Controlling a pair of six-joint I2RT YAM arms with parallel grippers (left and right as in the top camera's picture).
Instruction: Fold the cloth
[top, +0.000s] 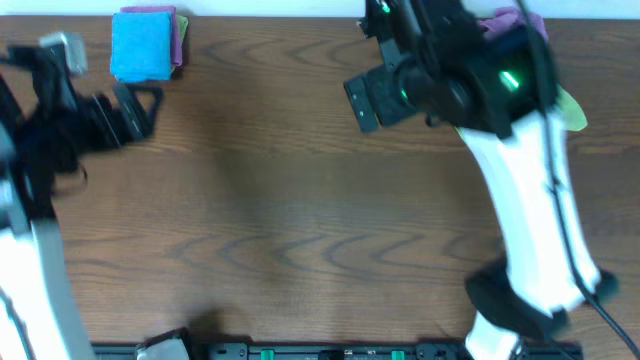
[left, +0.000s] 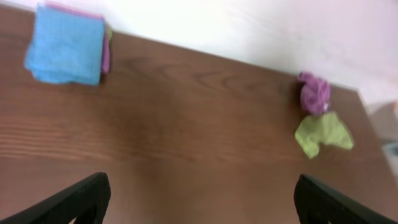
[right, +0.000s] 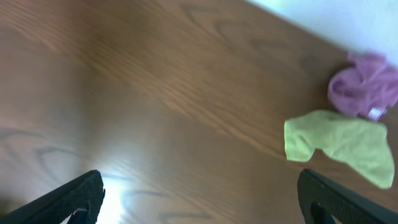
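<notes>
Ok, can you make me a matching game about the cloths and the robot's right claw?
Things:
1. blue cloth
2. loose purple cloth
3. loose lime-green cloth
4. right gripper

States:
A. open, holding nothing
B. folded into a neat square
C. bunched up into a ball
D. rumpled but spread out flatter

Pairs: 1-B, 2-C, 3-D, 4-A

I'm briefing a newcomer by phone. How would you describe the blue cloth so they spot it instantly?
On the wooden table, go to the far left corner. The blue cloth lies there, folded square atop a stack; the purple cloth and green cloth at the opposite corner are crumpled.
</notes>
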